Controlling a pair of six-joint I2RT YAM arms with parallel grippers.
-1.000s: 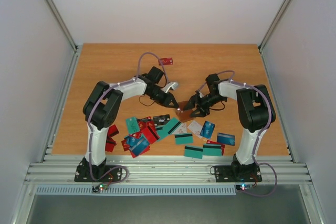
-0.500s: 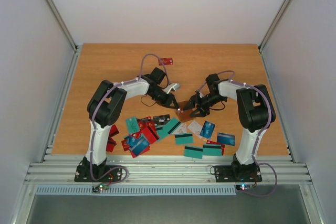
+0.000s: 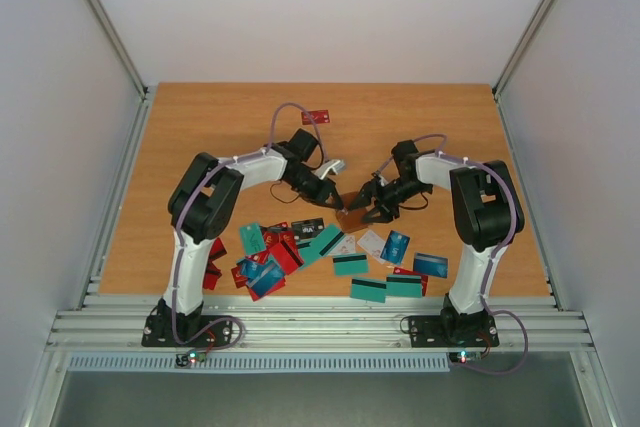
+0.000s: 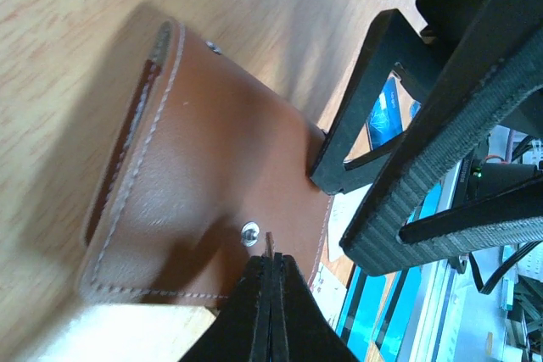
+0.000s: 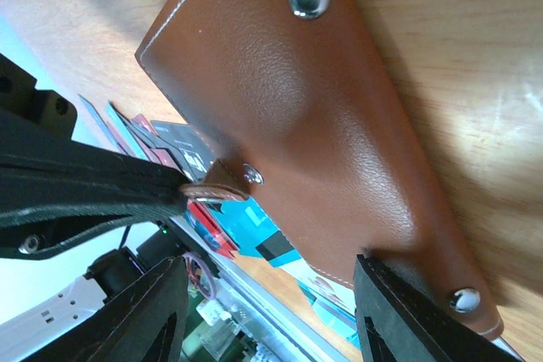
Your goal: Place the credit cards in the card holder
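Observation:
The brown leather card holder [image 3: 351,201] lies on the table between my two grippers. In the left wrist view the holder [image 4: 221,158] takes up the middle left of the frame, and my left gripper [image 4: 271,262] is shut on a small tab at its snap edge. My right gripper [image 5: 271,273] is open, with its right finger resting on the holder [image 5: 305,99] near a corner stud. Its black fingers [image 4: 450,142] show in the left wrist view. Many credit cards [image 3: 300,242] in teal, red, blue, black and white lie scattered nearer the arm bases.
One red card [image 3: 316,116] lies alone at the far middle of the wooden table [image 3: 200,137]. Grey side walls bound the table left and right. A metal rail [image 3: 320,322] runs along the near edge by the arm bases.
My left gripper has closed at the card holder's edge. The right gripper and the holder have stayed almost in place.

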